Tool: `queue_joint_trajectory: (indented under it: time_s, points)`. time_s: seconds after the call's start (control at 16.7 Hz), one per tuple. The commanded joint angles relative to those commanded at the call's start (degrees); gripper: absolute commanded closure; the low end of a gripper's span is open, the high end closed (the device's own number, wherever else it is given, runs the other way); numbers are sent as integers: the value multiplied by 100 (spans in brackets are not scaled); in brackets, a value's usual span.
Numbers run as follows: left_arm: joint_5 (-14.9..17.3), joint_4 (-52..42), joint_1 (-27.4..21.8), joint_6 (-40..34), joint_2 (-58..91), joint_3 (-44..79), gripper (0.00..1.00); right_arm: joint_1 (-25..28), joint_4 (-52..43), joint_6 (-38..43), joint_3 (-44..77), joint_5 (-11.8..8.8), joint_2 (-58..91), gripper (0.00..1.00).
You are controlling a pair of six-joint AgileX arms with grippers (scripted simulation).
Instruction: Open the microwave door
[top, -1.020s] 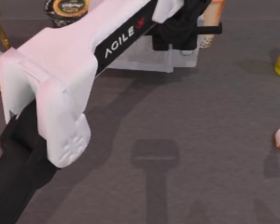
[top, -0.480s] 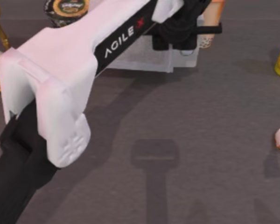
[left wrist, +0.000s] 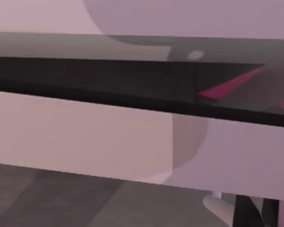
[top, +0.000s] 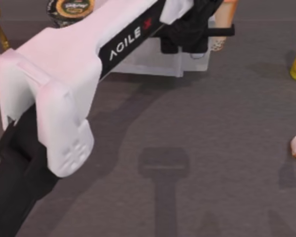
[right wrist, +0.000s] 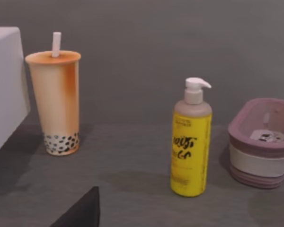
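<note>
Our left arm (top: 64, 84) reaches across the desk (top: 212, 148) to the microwave (top: 153, 59) at the far middle, its gripper's state hidden from us, our right arm unseen.

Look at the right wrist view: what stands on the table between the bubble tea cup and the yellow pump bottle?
Nothing: between the bubble tea cup and the yellow pump bottle the right wrist view shows only bare grey table.
</note>
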Motion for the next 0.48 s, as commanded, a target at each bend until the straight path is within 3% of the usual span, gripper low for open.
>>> queue_joint_trajectory:
  time_s: [0.48]
  points:
    - [146, 857, 47, 392, -895, -1533, 100, 0, 0, 0, 0, 0, 0, 0]
